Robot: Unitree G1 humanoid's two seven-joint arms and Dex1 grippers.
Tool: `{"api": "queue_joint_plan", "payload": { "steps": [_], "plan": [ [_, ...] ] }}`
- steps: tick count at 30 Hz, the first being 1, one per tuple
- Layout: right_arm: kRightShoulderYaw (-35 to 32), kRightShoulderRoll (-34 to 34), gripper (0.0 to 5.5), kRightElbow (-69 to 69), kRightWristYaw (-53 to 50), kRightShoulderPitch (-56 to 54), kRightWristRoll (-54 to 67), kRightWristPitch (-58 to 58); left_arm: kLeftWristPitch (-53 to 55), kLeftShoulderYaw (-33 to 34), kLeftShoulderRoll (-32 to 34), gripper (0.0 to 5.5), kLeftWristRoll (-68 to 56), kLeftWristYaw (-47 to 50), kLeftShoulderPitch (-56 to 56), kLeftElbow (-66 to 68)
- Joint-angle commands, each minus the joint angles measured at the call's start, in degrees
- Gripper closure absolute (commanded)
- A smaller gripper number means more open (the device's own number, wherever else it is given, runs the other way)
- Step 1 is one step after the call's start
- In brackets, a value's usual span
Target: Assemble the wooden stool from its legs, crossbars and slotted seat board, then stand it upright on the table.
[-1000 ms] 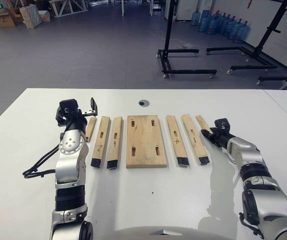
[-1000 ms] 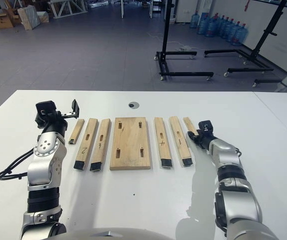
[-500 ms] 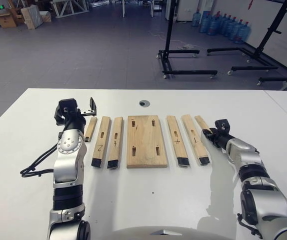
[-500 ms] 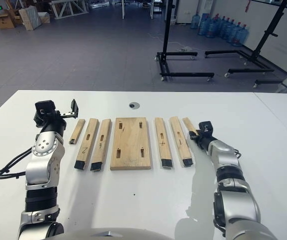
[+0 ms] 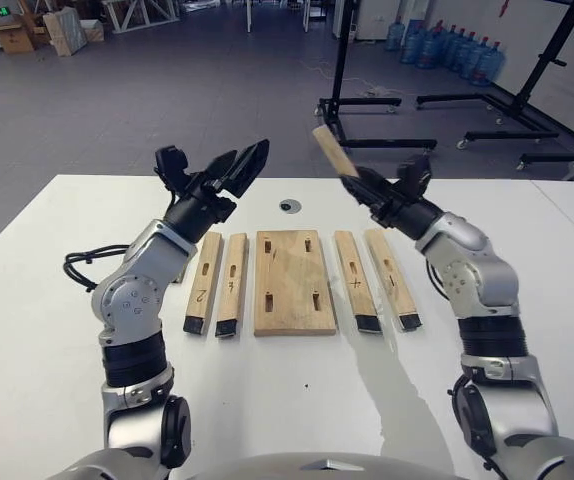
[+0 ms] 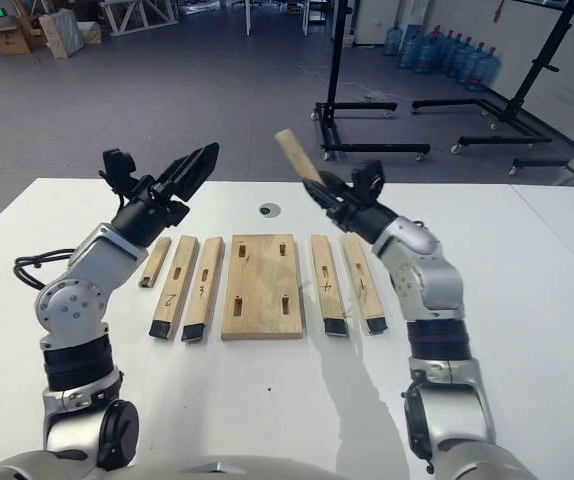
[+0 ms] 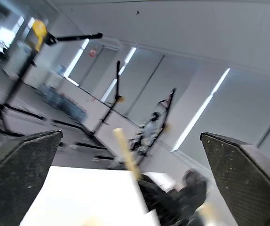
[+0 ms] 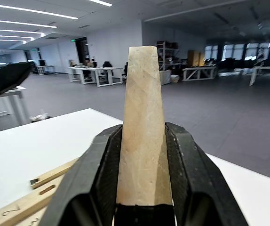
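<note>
My right gripper (image 5: 359, 185) is raised above the table's far side, shut on a short wooden crossbar (image 5: 329, 150) that sticks up and to the left; its fingers (image 8: 102, 174) clamp both sides of the crossbar (image 8: 143, 127). Level with it, my left gripper (image 5: 250, 152) hangs open and empty, pointing toward the right one. The slotted seat board (image 5: 293, 282) lies flat in the middle of the table. Two legs (image 5: 202, 282) lie to its left and two legs (image 5: 352, 280) to its right. Another short crossbar (image 6: 154, 262) lies at the far left of the row.
A small round hole (image 5: 287, 206) sits in the white table (image 5: 57, 330) behind the seat board. A black cable (image 5: 82, 265) loops by my left arm. Black wheeled stands (image 5: 377, 110) are on the floor beyond the table.
My right gripper has lifted the right-hand crossbar off the table and swung it up toward the centre. My left arm has risen from the table and turned its gripper toward the right one.
</note>
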Motion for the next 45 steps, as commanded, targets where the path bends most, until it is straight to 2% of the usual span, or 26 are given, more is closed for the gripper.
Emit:
{"api": "queue_joint_plan", "payload": {
  "steps": [1,10,18,37,45],
  "plan": [
    [2.4,1.8,4.22,-3.3,-0.9,1.2,-1.2,-0.2,3.0,-1.0,-2.4,0.10,-3.3,5.5,0.8,2.8],
    [10.2,2.2,4.22,-11.9,3.8,6.7,-3.5,-2.0,4.4,-2.9,-3.4,0.10,-7.1,8.5,1.9,4.3],
    [11.3,2.9,4.22,-12.8,4.3,8.5,-4.1,-2.4,3.7,-2.1,-3.4,0.10,-11.6,10.7,1.9,5.7],
    [11.7,3.3,4.22,-11.6,4.9,8.4,-5.5,-2.7,2.7,-2.6,-2.8,2.89,-12.3,11.9,2.1,6.6],
    [12.2,3.3,4.22,-11.6,5.1,8.3,-6.1,-3.0,3.1,-5.1,-1.9,4.06,-9.6,11.8,2.8,6.5]
  ]
}}
